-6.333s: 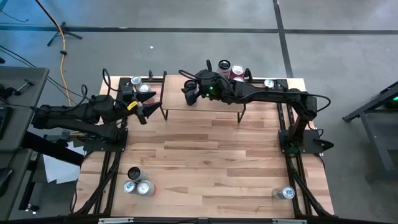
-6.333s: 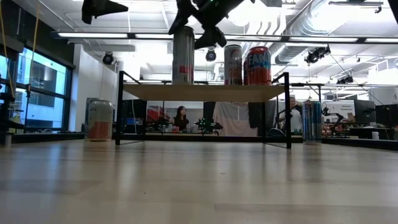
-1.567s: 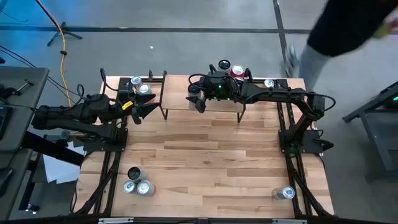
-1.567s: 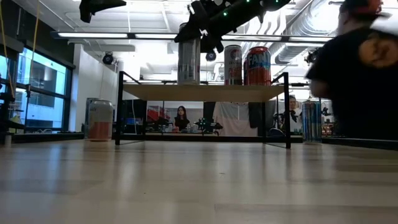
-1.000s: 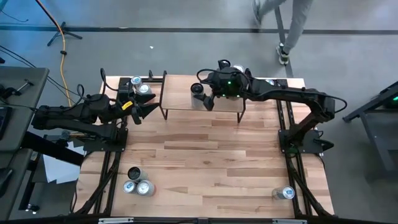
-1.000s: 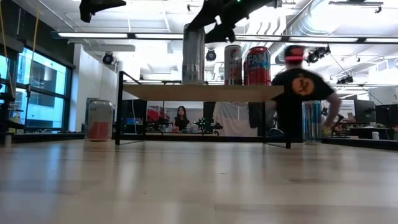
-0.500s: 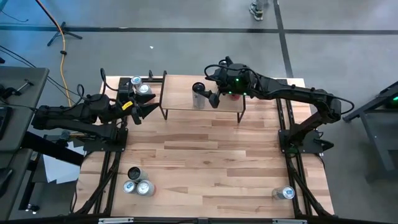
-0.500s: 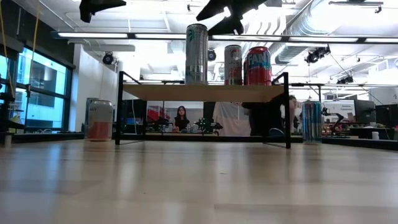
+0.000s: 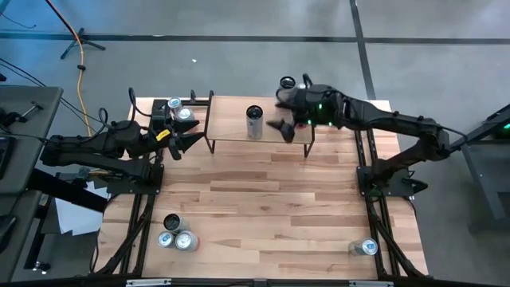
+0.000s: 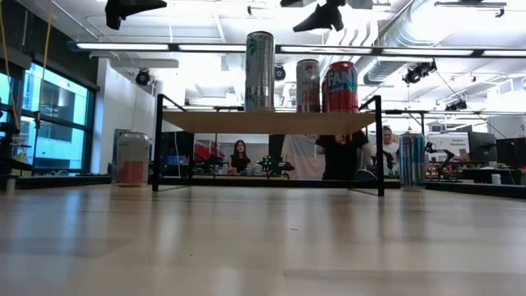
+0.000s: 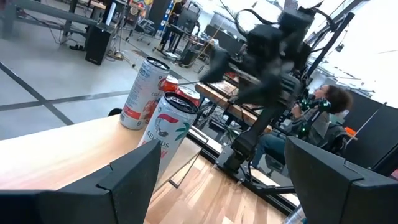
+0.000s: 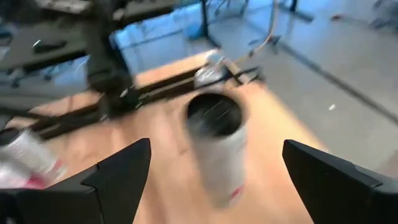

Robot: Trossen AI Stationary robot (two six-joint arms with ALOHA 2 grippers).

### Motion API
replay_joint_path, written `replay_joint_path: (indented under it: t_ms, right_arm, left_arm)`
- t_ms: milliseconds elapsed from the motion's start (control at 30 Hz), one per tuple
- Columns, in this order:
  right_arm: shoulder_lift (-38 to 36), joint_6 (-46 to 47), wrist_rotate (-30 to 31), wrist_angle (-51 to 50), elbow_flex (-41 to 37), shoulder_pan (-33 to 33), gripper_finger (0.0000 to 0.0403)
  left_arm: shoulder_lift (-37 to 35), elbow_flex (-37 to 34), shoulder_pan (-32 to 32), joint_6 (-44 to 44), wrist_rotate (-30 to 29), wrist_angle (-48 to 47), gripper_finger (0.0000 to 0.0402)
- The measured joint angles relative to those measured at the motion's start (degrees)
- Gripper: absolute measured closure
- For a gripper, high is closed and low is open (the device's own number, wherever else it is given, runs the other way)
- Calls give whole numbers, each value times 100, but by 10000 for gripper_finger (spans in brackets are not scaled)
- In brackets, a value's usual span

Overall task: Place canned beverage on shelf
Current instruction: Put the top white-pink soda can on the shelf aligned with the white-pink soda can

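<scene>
Above, right gripper (image 9: 280, 127) hangs open beside shelved can (image 9: 254, 122).

Can on shelf
Silver can (image 9: 254, 123) upright, free-standing on shelf (image 9: 231, 131) plank, left of center, table's 12 o'clock edge.

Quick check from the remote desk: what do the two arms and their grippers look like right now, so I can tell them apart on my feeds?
Both arms are dark, jointed and slim, with black cables along them. The left gripper has pointed black fingers and a yellow marking just behind them. The right gripper is all black with wedge-shaped fingers, and small green lights glow on the wrist behind it.
</scene>
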Motion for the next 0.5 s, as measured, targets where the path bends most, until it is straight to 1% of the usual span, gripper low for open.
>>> replay_joint_path:
  t_ms: [133,233,300,400,500]
  right_arm:
    - [9,262,441,-637,-7,691,52]
    - [129,628,1036,-890,-10,1358,52]
    - [244,1055,1652,-883,-13,1821,52]
    - [482,1932,2926,-810,-13,2474,52]
    - [911,3155,4071,-819,0,2932,52]
  left_arm:
    - [0,0,0,6,-13,-2,99]
    - [2,0,0,36,-46,-13,99]
    - [1,0,0,168,-94,-11,99]
    - [2,0,0,511,-251,12,99]
    - [0,0,0,1107,-558,29,99]
